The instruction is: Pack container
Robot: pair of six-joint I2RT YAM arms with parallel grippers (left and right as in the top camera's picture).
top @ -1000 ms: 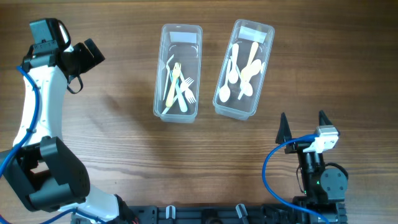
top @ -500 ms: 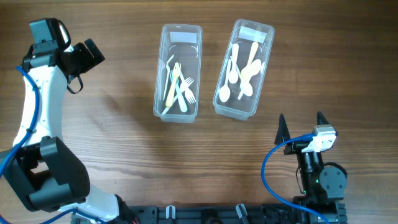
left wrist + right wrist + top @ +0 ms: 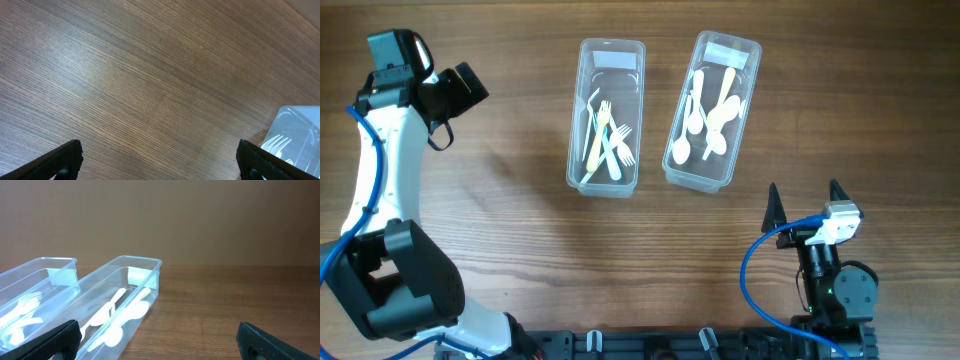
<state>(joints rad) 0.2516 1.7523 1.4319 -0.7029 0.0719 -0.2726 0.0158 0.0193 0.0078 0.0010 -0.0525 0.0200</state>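
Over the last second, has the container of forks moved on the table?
No. The container of forks keeps its place beside the container of spoons, with the same gap and angle.

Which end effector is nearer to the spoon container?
Right. Seen overhead, the right end effector is below the spoon container, slightly right; the left end effector is far left, beyond the fork container.

Right claw (image 3: 804, 192) barely moved.
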